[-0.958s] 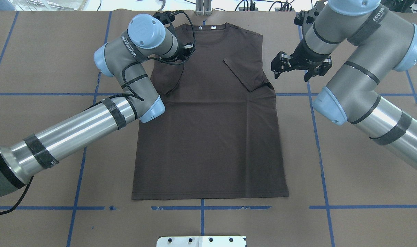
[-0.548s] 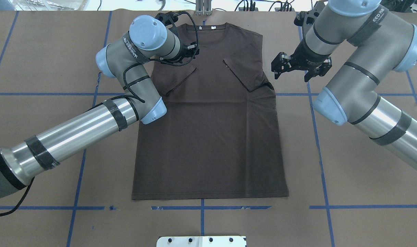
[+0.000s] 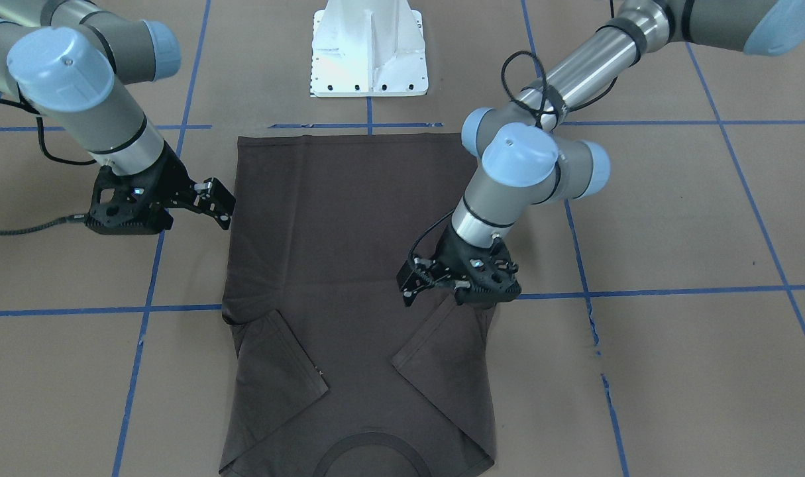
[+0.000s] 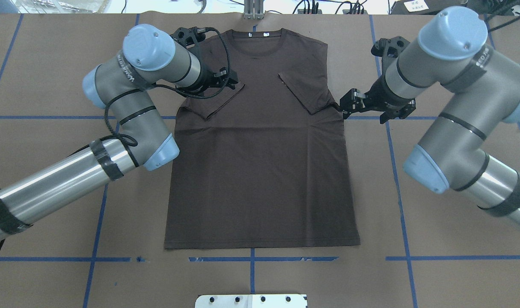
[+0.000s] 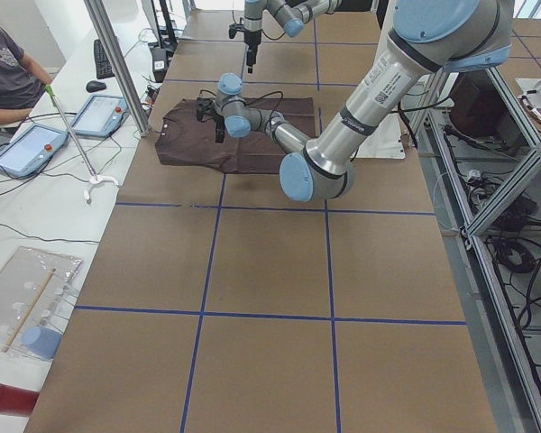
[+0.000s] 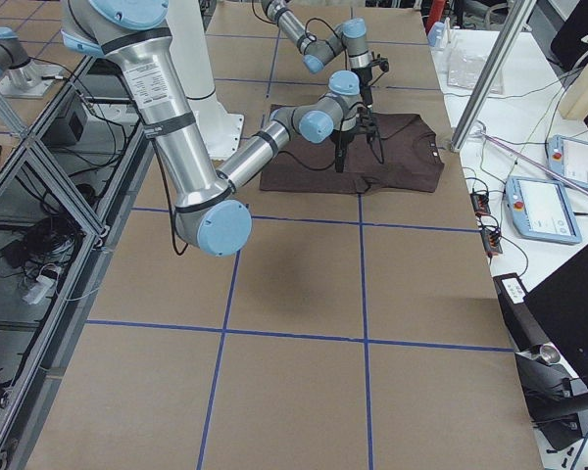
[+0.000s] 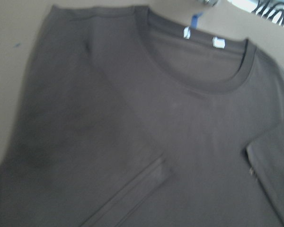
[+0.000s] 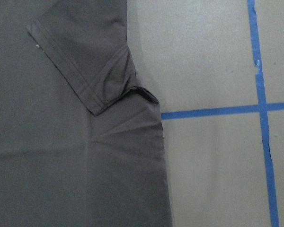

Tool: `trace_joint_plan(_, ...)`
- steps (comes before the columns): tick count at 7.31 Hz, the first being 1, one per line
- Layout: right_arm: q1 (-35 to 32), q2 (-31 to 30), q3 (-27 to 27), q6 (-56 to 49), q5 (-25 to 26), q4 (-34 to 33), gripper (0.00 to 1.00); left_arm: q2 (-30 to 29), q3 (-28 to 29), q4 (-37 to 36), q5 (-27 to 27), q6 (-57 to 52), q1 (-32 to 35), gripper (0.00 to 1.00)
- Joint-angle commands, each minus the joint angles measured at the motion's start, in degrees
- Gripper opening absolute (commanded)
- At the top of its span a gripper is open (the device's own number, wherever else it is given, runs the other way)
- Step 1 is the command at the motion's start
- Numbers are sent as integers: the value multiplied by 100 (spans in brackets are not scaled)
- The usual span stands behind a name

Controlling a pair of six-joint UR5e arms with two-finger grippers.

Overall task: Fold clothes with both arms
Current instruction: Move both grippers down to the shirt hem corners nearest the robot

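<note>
The brown T-shirt point(image 4: 260, 171) lies flat on the bench point(image 4: 435, 265), with its collar far from the robot. Its 2 sleeves point(image 4: 304, 92) are folded in onto the chest. The left end effector point(image 4: 230, 80) is spread and empty, just over 1 sleeve. The right end effector point(image 4: 347, 105) is spread and empty, just beside the shirt's edge.

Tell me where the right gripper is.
In the overhead view the right gripper sits on the right, beside the side edge of the T-shirt, next to its folded-in sleeve.
</note>
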State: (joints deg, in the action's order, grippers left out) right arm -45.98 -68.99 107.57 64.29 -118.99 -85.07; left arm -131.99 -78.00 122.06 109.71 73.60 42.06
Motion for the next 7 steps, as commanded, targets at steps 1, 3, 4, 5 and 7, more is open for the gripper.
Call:
trace_joint_plan(1,815,-1068,694,1211,664,925,100,1040,-2035,-1242,68,-617,13,100)
trace_joint_plan(3,2112,-1818,931,2075,1784,1687,100,1325,-2536,-1457,42,-821,13,100)
trace_joint_plan(4,2416,-1855,950,2279,1922,1687,100,1290,-2536,-1457,24,-821,13,100)
trace_joint_plan(5,2732,-1873,881,2559,2054,1687,100,1264,-2536,-1457,15,-821,-5,100)
trace_joint_plan(7,2972,-1847,783,2641,2223,1687,100,1237,-2536,-1448,15,-821,4,100)
